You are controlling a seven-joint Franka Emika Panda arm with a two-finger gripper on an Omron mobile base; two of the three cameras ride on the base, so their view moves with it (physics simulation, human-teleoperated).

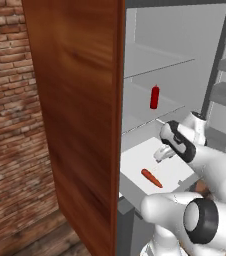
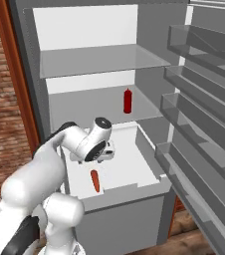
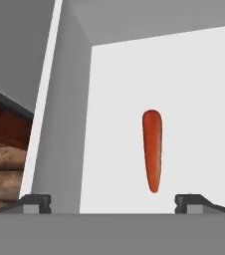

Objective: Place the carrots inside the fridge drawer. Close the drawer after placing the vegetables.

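Inside a rendered kitchen, a brick wall (image 1: 10,100) fills the nine o'clock side of the left base view, next to the fridge's wooden side panel (image 1: 77,115), which shows its broad face and blocks much of the cabinet. Past it, toward three o'clock, the grey fridge interior (image 2: 84,30) shows glass shelves (image 2: 99,59), with an upright red bottle (image 1: 154,97) standing on the lower shelf at about twelve o'clock from the pulled-out fridge drawer (image 2: 149,149). The carrot (image 1: 151,178) lies flat on the drawer's white floor, near its front edge, apart from every wall. Above the drawer hangs the white arm's gripper (image 1: 164,154), at roughly one o'clock from the carrot in the left base view and at twelve o'clock from it in the right base view, clear of the vegetable and not touching it. Seen from the hand camera, the carrot (image 3: 152,149) runs from twelve to six o'clock with its pointed end at six, and the two dark fingertips (image 3: 35,201) stand far apart at the bottom corners, spread wide with nothing between them. At the three o'clock side of the right base view, the inner face of the fridge's open door carries a stack of grey door racks (image 2: 204,104).
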